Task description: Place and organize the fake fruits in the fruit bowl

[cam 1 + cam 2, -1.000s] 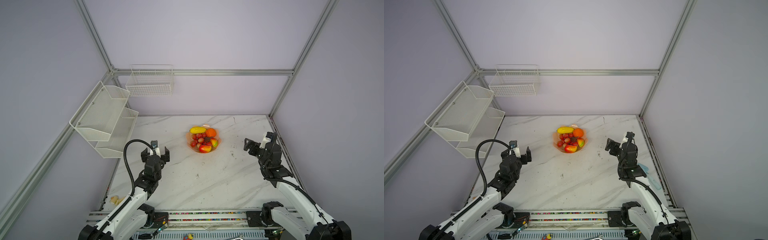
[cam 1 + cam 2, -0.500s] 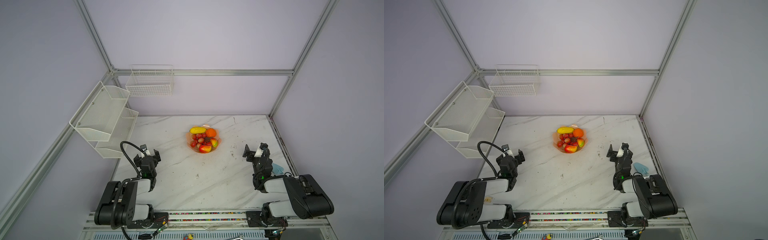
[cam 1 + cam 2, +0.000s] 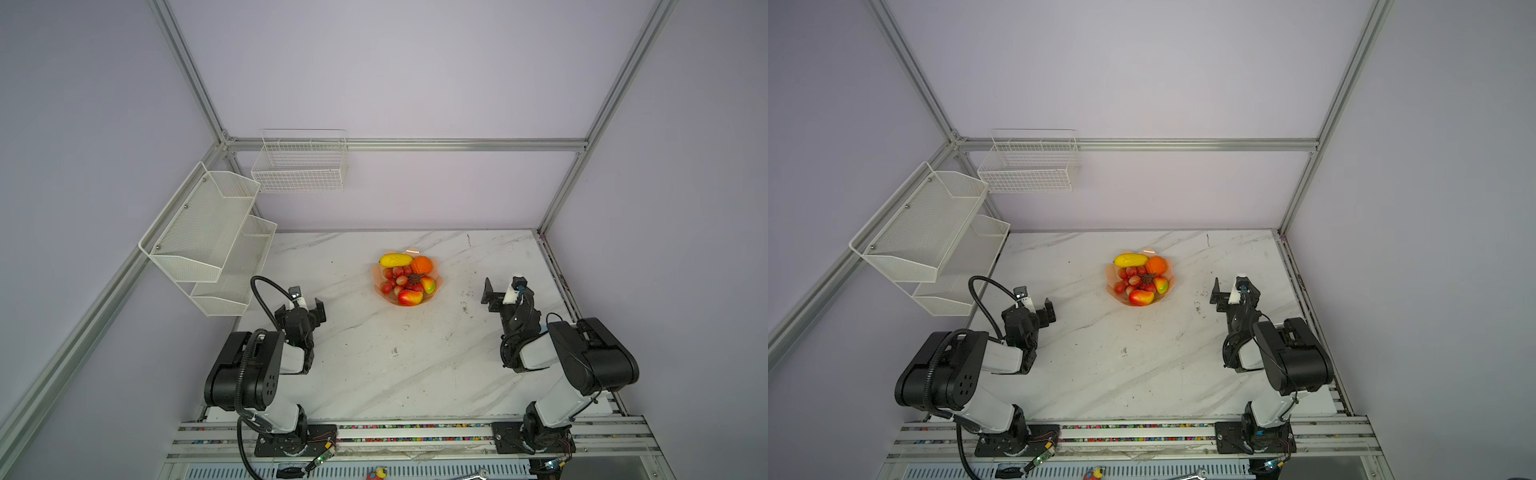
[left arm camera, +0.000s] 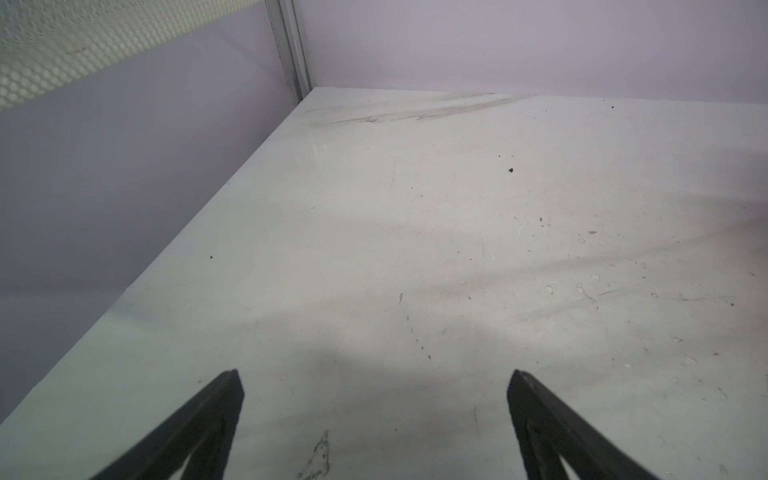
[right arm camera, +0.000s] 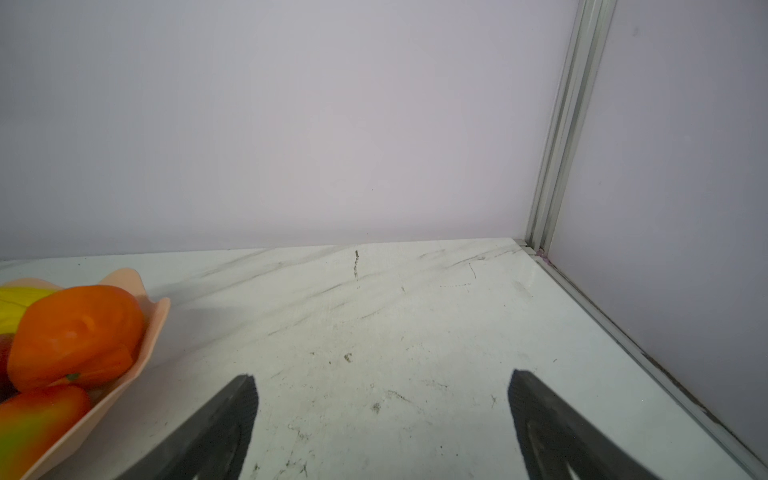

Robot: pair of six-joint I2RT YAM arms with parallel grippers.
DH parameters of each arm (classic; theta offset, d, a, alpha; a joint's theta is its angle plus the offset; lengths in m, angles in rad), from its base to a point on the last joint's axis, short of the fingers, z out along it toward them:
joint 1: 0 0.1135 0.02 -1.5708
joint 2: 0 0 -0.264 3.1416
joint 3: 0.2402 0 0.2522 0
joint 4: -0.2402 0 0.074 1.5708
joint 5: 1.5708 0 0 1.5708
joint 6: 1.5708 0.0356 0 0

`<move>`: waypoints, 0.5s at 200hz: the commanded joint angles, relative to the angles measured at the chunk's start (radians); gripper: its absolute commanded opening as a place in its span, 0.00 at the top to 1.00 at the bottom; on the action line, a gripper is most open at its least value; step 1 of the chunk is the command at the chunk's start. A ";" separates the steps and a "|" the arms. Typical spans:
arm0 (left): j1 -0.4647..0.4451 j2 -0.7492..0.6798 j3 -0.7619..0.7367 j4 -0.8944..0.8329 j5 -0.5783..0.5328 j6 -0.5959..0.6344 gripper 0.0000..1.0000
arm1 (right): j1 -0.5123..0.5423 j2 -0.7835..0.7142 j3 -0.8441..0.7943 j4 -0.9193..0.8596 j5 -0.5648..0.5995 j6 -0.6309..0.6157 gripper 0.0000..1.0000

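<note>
**Fruit all sitting in the bowl, both grippers gaping empty at the sides**

Over on the left wall, two white mesh shelves (image 3: 208, 241) are hanging one above the other. A wire basket (image 3: 299, 166) is hanging on the back wall just beside them.

Below the shelves, the left gripper (image 4: 375, 374) is sitting low over the marble table (image 3: 374, 365) on its folded arm. Its jaws are standing wide apart, with only bare tabletop showing between them.

In the middle, toward the back, the pink bowl (image 3: 375, 277) is resting on the table, well apart from both grippers. The fruits are all lying inside it:
- The yellow fruit (image 3: 395, 260) is lying at the back left, touching the orange (image 3: 422, 264) at the back right.
- The grapes (image 3: 399, 280) are filling the centre.
- One mango (image 3: 410, 297) is lying at the front edge.
- The other mango (image 3: 428, 284) is sitting on the right, just beside the grapes.

Over on the right, the right gripper (image 5: 382, 376) is pointing toward the back wall. Its jaws are spread wide and holding nothing. Its wrist camera is catching part of the bowl's petal rim, with the orange inside it.
</note>
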 commanded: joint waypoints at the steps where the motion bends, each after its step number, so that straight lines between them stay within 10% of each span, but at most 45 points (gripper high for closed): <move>1: 0.005 -0.010 0.054 0.058 0.010 0.019 0.00 | -0.021 0.026 0.060 -0.004 -0.009 0.009 0.03; 100: 0.003 -0.011 0.056 0.059 0.041 0.036 0.00 | -0.042 0.036 0.168 -0.194 0.009 0.032 0.03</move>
